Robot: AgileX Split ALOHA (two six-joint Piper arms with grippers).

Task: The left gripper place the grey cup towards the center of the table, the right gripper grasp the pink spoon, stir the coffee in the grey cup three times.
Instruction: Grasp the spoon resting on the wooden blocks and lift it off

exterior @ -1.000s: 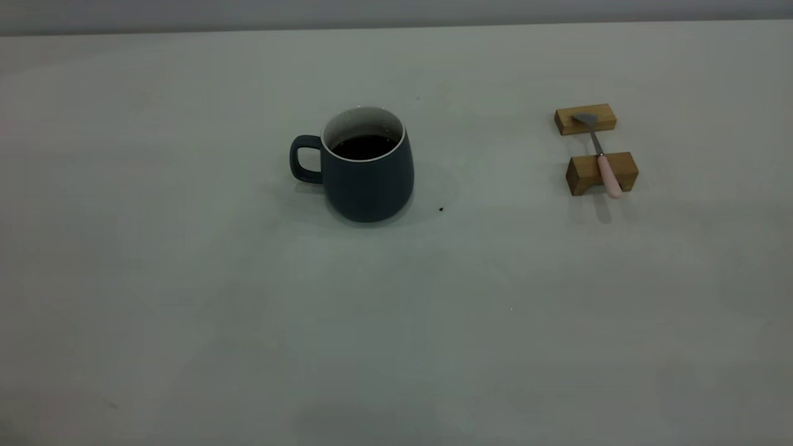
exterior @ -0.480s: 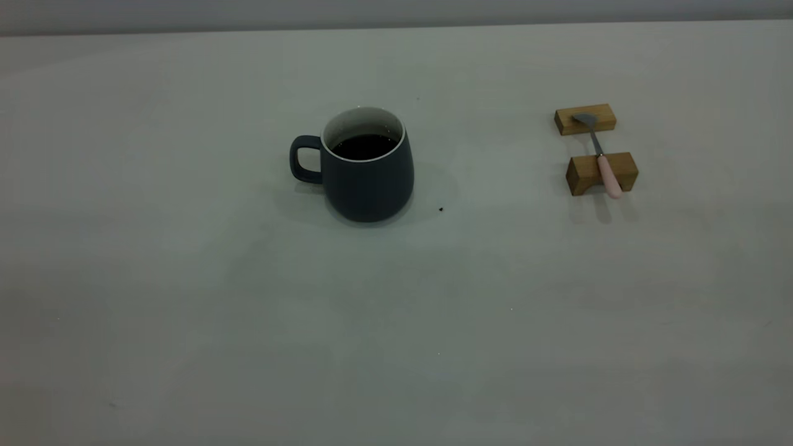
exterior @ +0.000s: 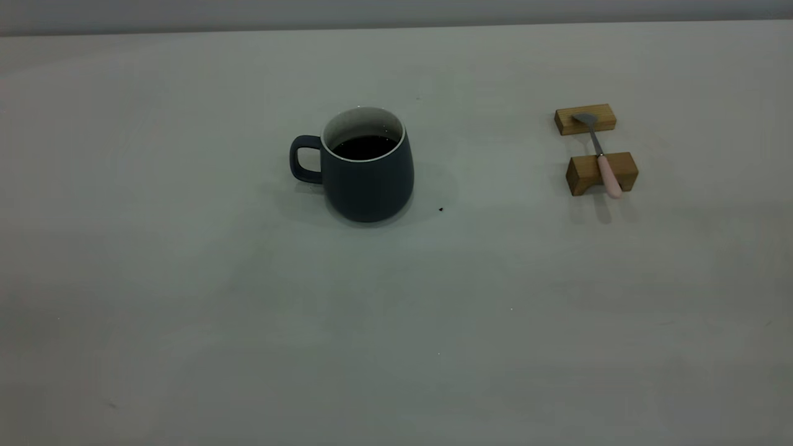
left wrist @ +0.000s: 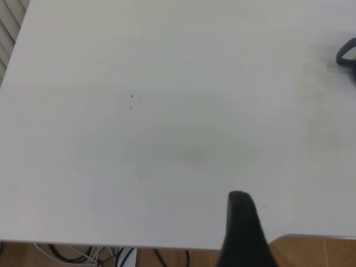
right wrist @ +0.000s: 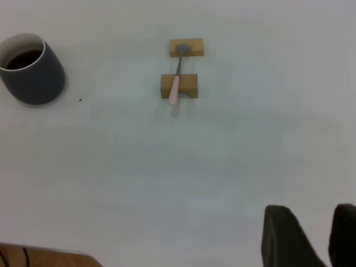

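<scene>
Well ahead of the right gripper (right wrist: 308,236), across bare table (exterior: 186,310), the pink spoon (exterior: 604,162) lies bridged over two tan wooden blocks (exterior: 600,173): metal bowl on the far block, pink handle across the near one, tip overhanging toward the gripper. R fingers stand parted, nothing between them. Left gripper (left wrist: 242,228): only one dark finger shows at the table's near edge, so cannot tell if spread or closed; grey cup (exterior: 362,164) sits well off to its side, just the handle loop visible in that wrist view.

Step judged: cup looks already near table centre, upright, apart from both grippers; spoon untouched. So placing seems done, spoon grasp is in hand but not yet begun.

Next move calls for: R arm reach fwd, drop fingers astride the pink handle, prob. at the overhang or betw. blocks where there's clearance underneath.

Materials: cup matte slate, wider at base, pale interior, thin light rim. Coffee (exterior: 364,147) dark, glossy, sitting well below rim. Spoon slim, thin metal neck; handle rounded, may roll when pinched. Blocks plain wood, light, could shift.
</scene>
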